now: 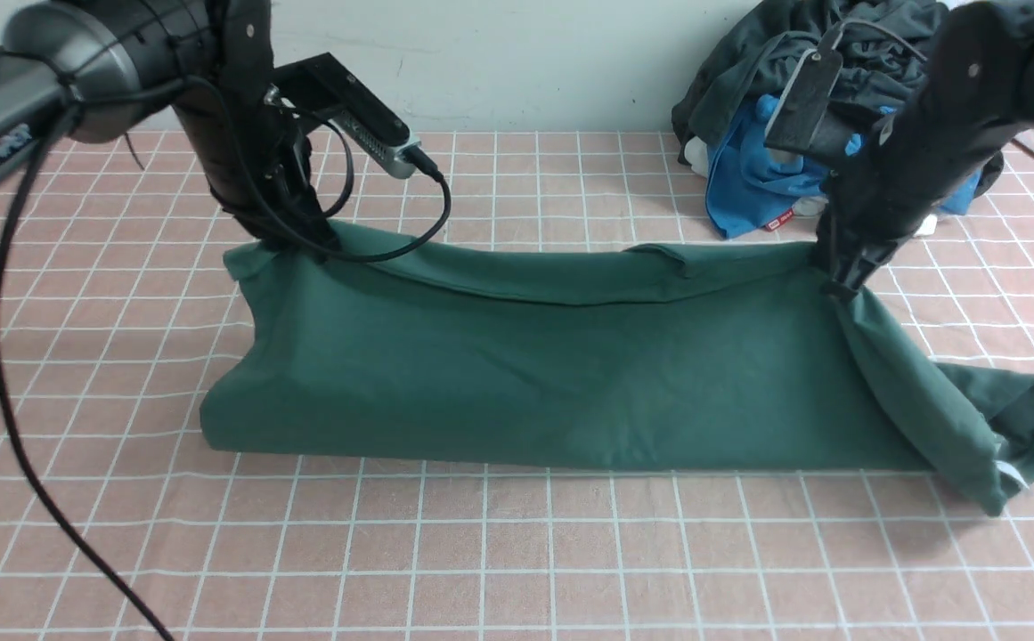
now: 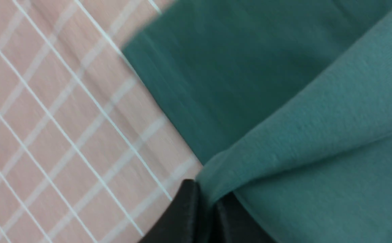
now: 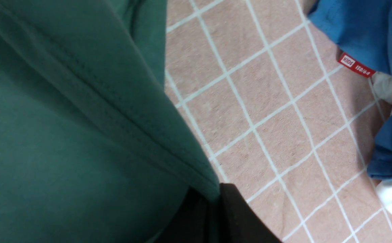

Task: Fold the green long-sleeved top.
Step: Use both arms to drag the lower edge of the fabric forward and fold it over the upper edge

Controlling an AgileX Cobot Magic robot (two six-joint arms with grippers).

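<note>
The green long-sleeved top lies across the middle of the pink checked tablecloth, doubled lengthwise. Its near fold rests flat on the cloth and its far edge is raised at both ends.

The left gripper is clamped on the far left corner. In the left wrist view its black fingers pinch a ridge of green fabric just above the bare cloth. The right gripper is closed on the far right corner. The right wrist view shows the stitched hem running down into its closed jaws.

Between the two grippers the far edge sags a little. Past the right gripper the fabric slopes down to a crumpled end near the table's right edge, where a bit of white shows.

A wide strip of tablecloth lies bare in front of the near fold. Bare cloth also lies behind the top, up to the wall. The far right corner holds a bright blue garment under a dark grey garment, near the right gripper but apart from the top. A black cable loops from the left arm onto the top's far edge.
</note>
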